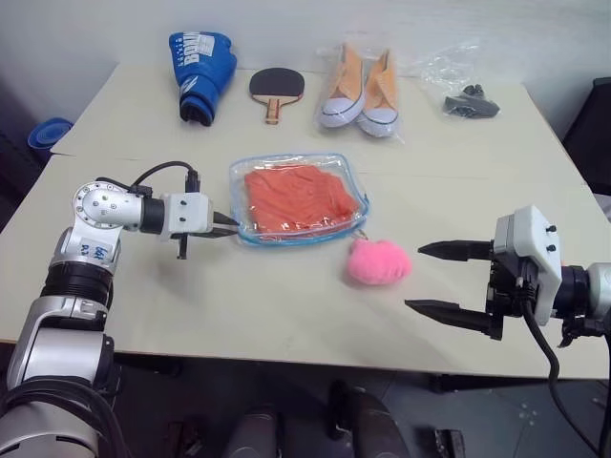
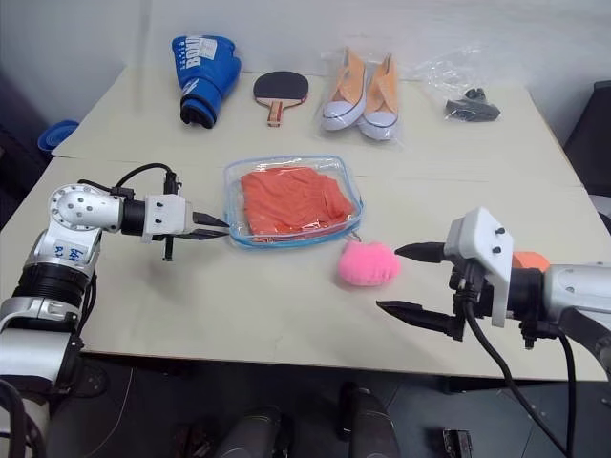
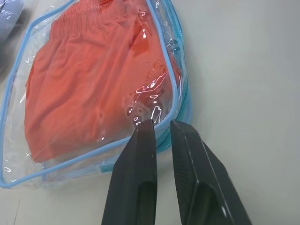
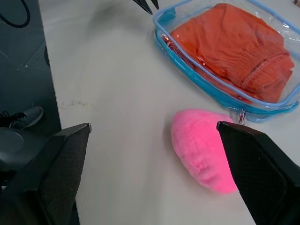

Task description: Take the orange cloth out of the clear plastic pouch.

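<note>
Orange cloth (image 1: pixel 298 198) in pouch (image 1: pixel 250 232), left pincer (image 1: pixel 232 225) level

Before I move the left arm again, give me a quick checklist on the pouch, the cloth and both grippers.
1. Orange cloth fully inside the clear plastic pouch: not yet out, not ok.
2. Left gripper nearly shut at the pouch's blue edge: ok.
3. Actually pinching that edge: cannot tell.
4. Right gripper open, apart from the pouch: ok.
5. Pink fluffy ball beside the pouch, before the right gripper: not ok.

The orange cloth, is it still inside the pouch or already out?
Inside: the orange cloth lies folded under the clear plastic pouch wall, within its blue edging.
</note>
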### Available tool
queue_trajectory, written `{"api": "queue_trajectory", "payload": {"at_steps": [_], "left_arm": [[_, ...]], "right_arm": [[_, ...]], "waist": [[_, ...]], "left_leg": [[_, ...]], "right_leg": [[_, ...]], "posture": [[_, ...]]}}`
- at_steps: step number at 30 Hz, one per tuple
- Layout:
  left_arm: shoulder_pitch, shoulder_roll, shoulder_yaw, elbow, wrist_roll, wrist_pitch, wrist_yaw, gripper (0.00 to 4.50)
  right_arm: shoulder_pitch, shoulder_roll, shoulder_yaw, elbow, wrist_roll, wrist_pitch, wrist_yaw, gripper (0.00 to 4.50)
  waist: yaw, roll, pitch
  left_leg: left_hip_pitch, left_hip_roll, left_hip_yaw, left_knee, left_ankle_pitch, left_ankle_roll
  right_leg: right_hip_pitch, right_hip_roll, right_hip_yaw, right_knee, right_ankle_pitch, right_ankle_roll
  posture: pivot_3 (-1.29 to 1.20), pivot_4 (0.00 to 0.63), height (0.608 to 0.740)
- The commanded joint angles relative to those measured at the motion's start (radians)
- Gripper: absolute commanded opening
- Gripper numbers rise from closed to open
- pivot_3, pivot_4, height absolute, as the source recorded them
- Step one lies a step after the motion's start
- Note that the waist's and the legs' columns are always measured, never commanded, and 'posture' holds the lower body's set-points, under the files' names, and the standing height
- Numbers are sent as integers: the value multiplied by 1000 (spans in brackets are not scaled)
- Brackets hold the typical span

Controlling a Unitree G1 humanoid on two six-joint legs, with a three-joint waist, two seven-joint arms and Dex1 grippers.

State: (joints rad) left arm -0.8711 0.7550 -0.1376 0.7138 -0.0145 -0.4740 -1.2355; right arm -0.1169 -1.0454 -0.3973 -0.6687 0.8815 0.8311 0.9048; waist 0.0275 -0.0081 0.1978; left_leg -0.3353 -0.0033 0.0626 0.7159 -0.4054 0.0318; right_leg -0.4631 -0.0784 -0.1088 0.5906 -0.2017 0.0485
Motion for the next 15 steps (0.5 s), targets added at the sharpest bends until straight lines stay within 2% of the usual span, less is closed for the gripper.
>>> {"api": "queue_trajectory", "payload": {"at_steps": [1, 3, 6, 10, 15], "left_arm": [[14, 1, 32, -98, -60, 120, -23, 984], [44, 4, 44, -184, -117, 192, -59, 1430], [86, 15, 57, -303, -184, 312, -97, 2363], [112, 19, 17, -365, -116, 343, -67, 3563], [93, -26, -28, -317, 17, 291, 67, 3563]], "right_arm": [[-19, -15, -14, -9, 5, -16, 0, 4500], [-17, -12, -17, -9, 2, -16, -6, 4500], [-7, -10, -18, -14, -2, -19, -7, 4500], [-9, -12, -11, -17, 0, -21, -4, 4500], [-27, -11, -1, -17, 7, -17, -10, 4500]], "waist": [[-1, 0, 0], [-1, 0, 0], [-1, 0, 0], [0, 0, 0], [0, 0, 0]], "left_leg": [[0, 0, 0, 0, 0, 0], [0, 0, 0, 0, 0, 0], [0, 0, 0, 0, 0, 0], [0, 0, 0, 1, 0, 0], [0, 0, 0, 1, 0, 0]], "right_leg": [[0, 0, 0, 0, 0, 0], [0, 0, 1, 0, 0, 0], [0, -1, 1, 0, 0, 0], [0, 0, 1, 0, 0, 0], [1, 0, 2, 0, 0, 1]], "posture": [[0, 150, 740], [0, 150, 740], [0, 150, 740], [0, 150, 740], [0, 150, 740]]}}
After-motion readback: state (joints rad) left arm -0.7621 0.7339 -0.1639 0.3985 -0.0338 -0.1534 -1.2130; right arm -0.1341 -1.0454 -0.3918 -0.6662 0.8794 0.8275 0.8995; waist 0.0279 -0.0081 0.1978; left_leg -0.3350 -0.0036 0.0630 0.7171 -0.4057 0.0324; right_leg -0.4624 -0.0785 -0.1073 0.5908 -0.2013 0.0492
